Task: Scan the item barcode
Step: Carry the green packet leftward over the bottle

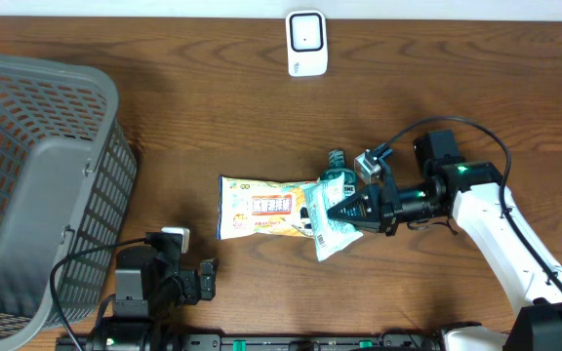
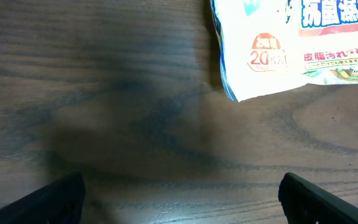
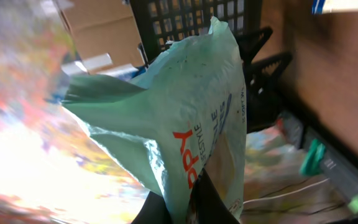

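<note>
The right fingers [image 1: 351,207] pinch a pale green packet [image 1: 335,232] by its edge, at the end of the wipes pack [image 1: 261,207] lying on the surface [image 1: 213,117]. The left fingers [image 2: 328,199] rest spread. The grasp looks done; next, probably, the packet's barcode must face the white scanner [image 1: 306,44].

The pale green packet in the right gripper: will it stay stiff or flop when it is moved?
Probably floppy: in the right wrist view the pale green packet creases and folds above the right gripper pinching its edge. It looks light, as that one pinch seems enough to hold it. Its film looks smooth, so it may slip or twist.
</note>
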`<move>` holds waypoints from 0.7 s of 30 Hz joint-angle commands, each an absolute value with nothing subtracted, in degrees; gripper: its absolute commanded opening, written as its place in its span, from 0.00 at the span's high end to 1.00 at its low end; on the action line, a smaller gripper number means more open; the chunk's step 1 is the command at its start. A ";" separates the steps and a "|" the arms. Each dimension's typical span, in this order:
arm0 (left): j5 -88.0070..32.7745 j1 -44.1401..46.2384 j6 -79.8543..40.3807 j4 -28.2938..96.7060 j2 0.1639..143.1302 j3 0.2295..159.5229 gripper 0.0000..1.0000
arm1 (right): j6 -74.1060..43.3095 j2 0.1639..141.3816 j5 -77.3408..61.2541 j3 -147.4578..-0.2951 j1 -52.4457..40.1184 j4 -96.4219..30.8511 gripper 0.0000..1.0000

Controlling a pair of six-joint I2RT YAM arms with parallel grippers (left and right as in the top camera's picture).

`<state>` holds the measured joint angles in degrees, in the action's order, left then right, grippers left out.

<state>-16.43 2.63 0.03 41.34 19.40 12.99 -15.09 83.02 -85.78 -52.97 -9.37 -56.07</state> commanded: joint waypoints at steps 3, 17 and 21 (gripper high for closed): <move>-16.93 2.50 0.40 41.34 19.29 13.30 0.01 | -25.71 82.87 -89.41 -52.95 -9.08 -56.36 0.99; -16.93 2.50 0.40 41.34 19.29 13.30 0.01 | -25.69 82.83 -65.17 -52.97 -9.10 -53.17 0.99; -16.93 2.50 0.40 41.32 19.29 13.30 0.01 | -25.71 82.61 -63.31 -53.52 -9.08 -50.11 0.99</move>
<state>-16.43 2.63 0.03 41.34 19.40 12.99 -25.28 83.02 -68.51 -52.97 -9.37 -51.79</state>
